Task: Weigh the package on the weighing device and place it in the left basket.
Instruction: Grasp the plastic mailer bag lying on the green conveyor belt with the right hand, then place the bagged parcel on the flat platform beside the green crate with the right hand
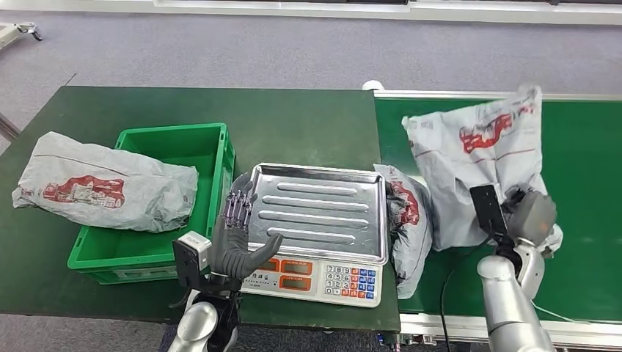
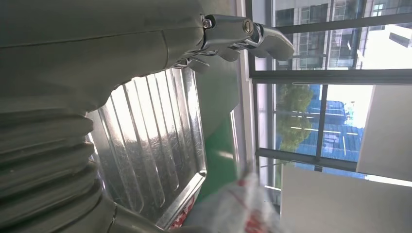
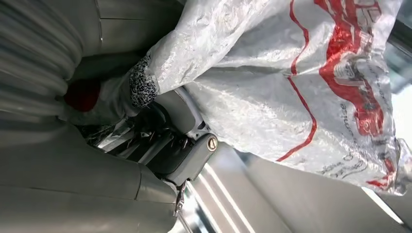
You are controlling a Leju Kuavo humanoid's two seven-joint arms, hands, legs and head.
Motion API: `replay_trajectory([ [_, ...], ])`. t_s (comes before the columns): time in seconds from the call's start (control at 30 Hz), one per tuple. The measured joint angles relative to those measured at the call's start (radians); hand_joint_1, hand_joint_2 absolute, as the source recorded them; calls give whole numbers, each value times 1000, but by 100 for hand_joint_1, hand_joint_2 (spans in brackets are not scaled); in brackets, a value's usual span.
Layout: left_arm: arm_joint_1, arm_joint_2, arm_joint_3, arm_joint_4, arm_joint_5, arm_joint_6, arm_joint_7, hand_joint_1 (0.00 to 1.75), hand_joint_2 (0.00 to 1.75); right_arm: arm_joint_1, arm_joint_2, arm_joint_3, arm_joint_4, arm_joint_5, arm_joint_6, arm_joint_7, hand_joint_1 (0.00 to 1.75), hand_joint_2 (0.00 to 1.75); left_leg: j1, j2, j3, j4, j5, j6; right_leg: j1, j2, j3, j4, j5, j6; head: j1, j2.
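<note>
Grey package [image 1: 477, 158] hangs gripped in the raised right hand [image 1: 529, 216]; left hand [image 1: 236, 238] upright by the scale [image 1: 319, 220], fingers [image 1: 238, 207] spread, empty.

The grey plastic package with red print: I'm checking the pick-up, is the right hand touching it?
Touching. The right wrist view shows the right hand gripping the grey plastic package with red print, film bunched against its fingers.

Grey carpet floor [image 1: 293, 51]; tall windows [image 2: 320, 97], daylight

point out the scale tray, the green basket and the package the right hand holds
scale tray [image 1: 320, 209], head view, middle of its ribbed steel surface
green basket [image 1: 224, 150], head view, its right rim
held package [image 1: 484, 158], head view, middle of the grey bag
</note>
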Motion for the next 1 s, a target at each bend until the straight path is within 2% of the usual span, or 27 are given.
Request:
replay_trajectory([
  [0.13, 0, -1, 5, 5, -7, 8, -5, 0, 175, 22, 15, 97, -181, 31, -20, 29, 175, 175, 0, 0, 0, 0, 0, 0, 0, 0, -1, 0, 0, 0, 0, 0],
  [0.27, 1, -1, 11, 4, -8, 9, -5, 0, 175, 53, 25, 167, -308, -54, 8, 12, 175, 175, 0, -1, -1, 0, 0, 0, 1, -1, 0, 0, 0, 0, 0, 0],
  [0.4, 2, -1, 14, -2, -8, 10, -5, 0, 175, 86, 31, 215, -398, -129, 84, -2, 175, 175, 0, -2, -1, 0, 0, 0, 1, -1, -1, 0, 0, 0, 0, 0],
  [0.57, 2, -1, 14, -4, -13, 10, -5, 0, 175, 95, 56, 294, -422, -172, 189, -4, 175, 175, -1, -1, -1, 0, 0, 0, 1, -1, -1, 0, 0, 0, 0, 0],
  [0.83, 2, -1, 14, -14, -17, 10, 1, 0, 175, 106, 141, 489, -354, -265, 282, -24, 175, 175, 0, -2, -2, 0, 1, -1, 2, -1, -2, 0, 0, 0, 0, 0],
  [0.87, 2, -1, 14, -16, -17, 10, 2, 0, 175, 109, 149, 513, -342, -281, 286, -27, 163, 175, 0, -2, -2, 0, 1, -1, 2, -1, -2, 0, 0, 0, 0, 0],
  [0.97, 2, -1, 14, -22, -20, 15, 7, 0, 175, 121, 167, 572, -318, -325, 299, -31, 32, 175, 0, -2, -2, 0, 1, -1, 2, -1, -2, 0, 0, 0, 0, 0],
  [1.0, 2, -1, 14, -23, -24, 20, 9, 0, 175, 125, 172, 588, -313, -337, 301, -31, 0, 175, 0, -2, -2, 0, 1, -1, 1, -1, -2, 0, 0, 0, 0, 0],
])
